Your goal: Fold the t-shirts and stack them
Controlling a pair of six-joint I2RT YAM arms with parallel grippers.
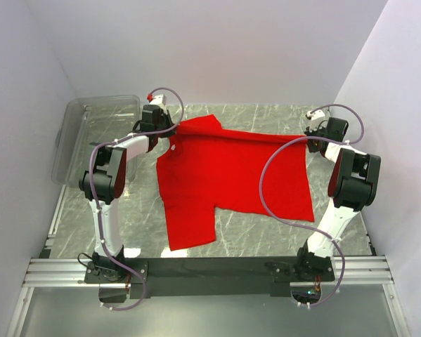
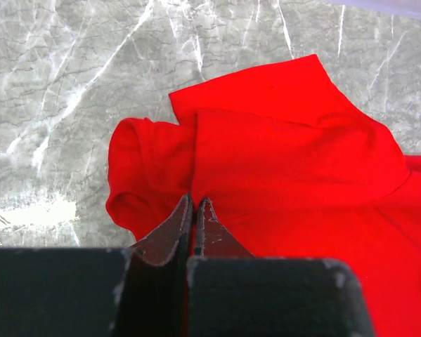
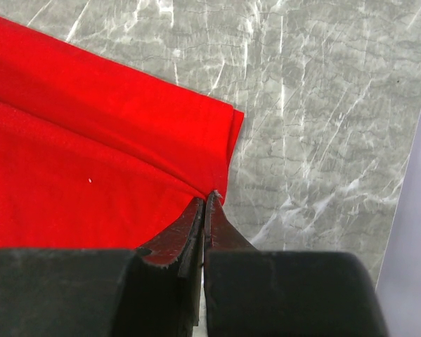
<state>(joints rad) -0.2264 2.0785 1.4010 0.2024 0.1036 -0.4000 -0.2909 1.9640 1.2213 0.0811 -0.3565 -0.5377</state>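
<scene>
Left gripper (image 2: 195, 201) and right gripper (image 3: 205, 197) pinch red t-shirt (image 1: 231, 175) edges

Matt red cloth t-shirt (image 1: 231, 175), glossy grey marbled table (image 1: 252, 237), clear plastic bin (image 1: 69, 147), scuffed matt black jaws

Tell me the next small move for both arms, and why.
The left gripper and right gripper are each shut on the far edge of the t-shirt, which lies spread out, unfolded. So probably open both grippers to let go of the pinched spots.
</scene>
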